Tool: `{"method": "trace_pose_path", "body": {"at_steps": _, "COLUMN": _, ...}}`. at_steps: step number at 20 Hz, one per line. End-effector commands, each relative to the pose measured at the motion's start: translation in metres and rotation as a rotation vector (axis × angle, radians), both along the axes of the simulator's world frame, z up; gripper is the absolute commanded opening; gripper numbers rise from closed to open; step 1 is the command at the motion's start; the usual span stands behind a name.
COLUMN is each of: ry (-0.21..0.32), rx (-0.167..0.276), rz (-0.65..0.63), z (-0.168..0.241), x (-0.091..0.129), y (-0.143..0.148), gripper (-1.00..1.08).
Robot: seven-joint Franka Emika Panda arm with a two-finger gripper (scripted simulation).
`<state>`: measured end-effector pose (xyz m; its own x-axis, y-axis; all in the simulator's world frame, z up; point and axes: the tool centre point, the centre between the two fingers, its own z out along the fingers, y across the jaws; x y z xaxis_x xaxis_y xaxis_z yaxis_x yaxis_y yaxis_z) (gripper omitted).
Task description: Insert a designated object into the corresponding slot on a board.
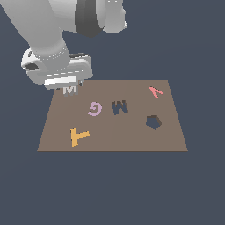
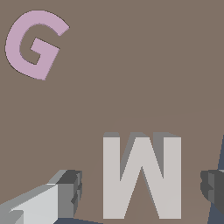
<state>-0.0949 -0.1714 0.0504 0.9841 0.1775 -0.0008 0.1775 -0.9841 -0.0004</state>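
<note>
The pale grey-white M block [image 1: 70, 89] [image 2: 142, 175] lies on the brown board [image 1: 132, 138] near its far corner on the exterior view's left. My gripper [image 1: 70, 84] [image 2: 141, 190] hangs right over it, open. In the wrist view one finger [image 2: 65, 192] and the other finger [image 2: 214, 188] stand on either side of the block, with a gap on each side. The dark M-shaped slot [image 1: 119, 107] sits near the board's middle, to the exterior view's right of the block, with nothing in it.
A lilac G [image 1: 95, 108] [image 2: 33, 43] lies between the block and the slot. An orange T [image 1: 79, 136] sits near the board's front, a red V-like piece [image 1: 155, 92] at the far right, and a dark pentagon recess [image 1: 153, 122] beside the slot.
</note>
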Motion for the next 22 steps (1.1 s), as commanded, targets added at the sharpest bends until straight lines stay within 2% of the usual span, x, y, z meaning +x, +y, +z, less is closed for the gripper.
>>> {"method": "trace_pose_path", "body": {"at_steps": 1, "ry": 0.000, "rx": 0.000, "rz": 0.001, "z": -0.001, "x": 0.000, "y": 0.000, "gripper": 1.00}}
{"method": "trace_pose_path", "body": {"at_steps": 10, "ry": -0.001, "rx": 0.000, "rz": 0.003, "z": -0.021, "x": 0.000, "y": -0.001, "gripper": 1.00}}
{"method": "trace_pose_path", "body": {"at_steps": 11, "ry": -0.001, "rx": 0.000, "rz": 0.003, "z": -0.021, "x": 0.000, "y": -0.001, "gripper": -1.00}}
{"method": "trace_pose_path", "body": {"at_steps": 22, "ry": -0.002, "rx": -0.001, "rz": 0.003, "z": -0.019, "x": 0.001, "y": -0.001, "gripper": -1.00}}
